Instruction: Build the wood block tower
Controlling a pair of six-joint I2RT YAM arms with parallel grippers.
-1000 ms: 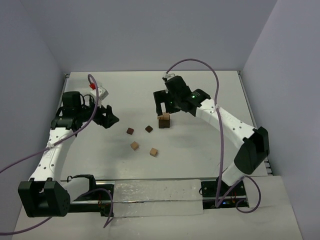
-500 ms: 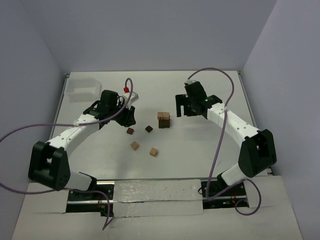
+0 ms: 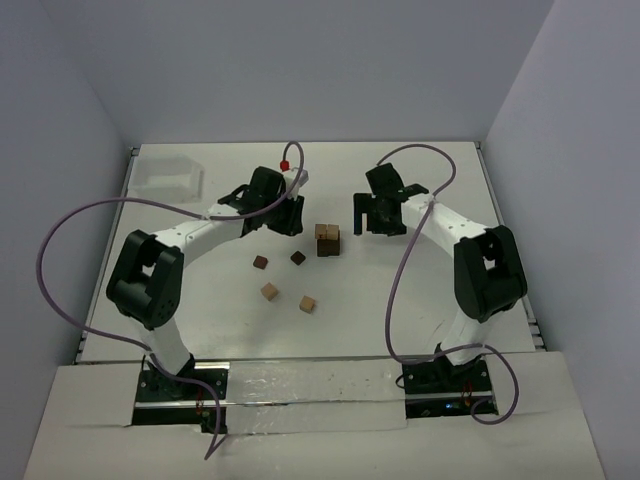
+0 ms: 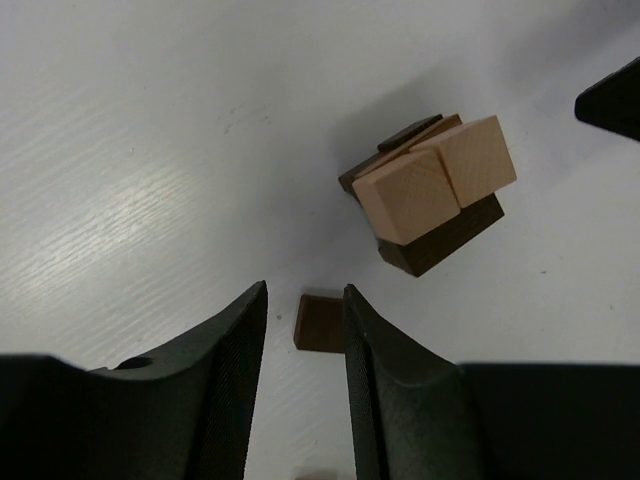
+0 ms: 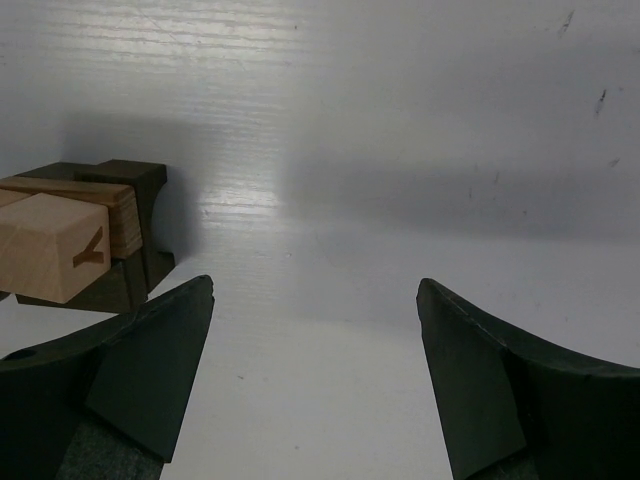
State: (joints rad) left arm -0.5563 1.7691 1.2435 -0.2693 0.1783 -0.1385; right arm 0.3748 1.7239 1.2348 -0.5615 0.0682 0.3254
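Note:
The tower (image 3: 326,240) stands mid-table, two tan cubes on dark brown ones; it also shows in the left wrist view (image 4: 430,190) and at the left edge of the right wrist view (image 5: 75,245). Loose wood blocks lie in front of it: two dark brown (image 3: 297,257) (image 3: 260,262) and two tan (image 3: 269,291) (image 3: 308,303). My left gripper (image 3: 290,216) hovers left of the tower, open by a narrow gap (image 4: 305,292) with nothing in it; one dark brown block (image 4: 318,322) lies on the table just past its fingertips. Right of the tower, my right gripper (image 3: 377,216) stands wide open and empty (image 5: 315,290).
A clear plastic container (image 3: 170,178) sits at the far left corner of the white table (image 3: 420,290). Purple cables loop over both arms. Grey walls close off the left, back and right sides.
My left arm swung from the far left in toward the tower and its jaws narrowed. My right gripper backed off to the right, away from the tower top.

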